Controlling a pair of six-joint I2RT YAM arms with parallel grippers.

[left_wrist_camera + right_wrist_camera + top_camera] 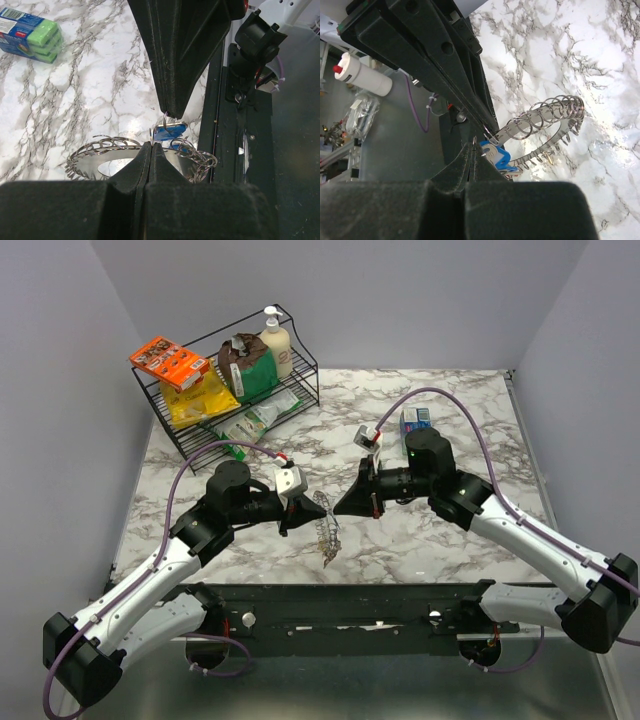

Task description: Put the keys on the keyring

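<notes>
Keyring [325,528] hangs mid-frame in the top view, held up over the worktop [450,400] between both arms. Left gripper [151,146] clenched on its rim; right gripper [471,145] pinched shut at the blue key [169,132], apparently holding it. Step: threading. Next move needs fine alignment of the key's hole with a loop end. Ring looks silvery, with coiled loops and a spiked edge.

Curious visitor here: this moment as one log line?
left gripper: shut on keyring | right gripper: shut on blue key | threaded: cannot tell
</notes>
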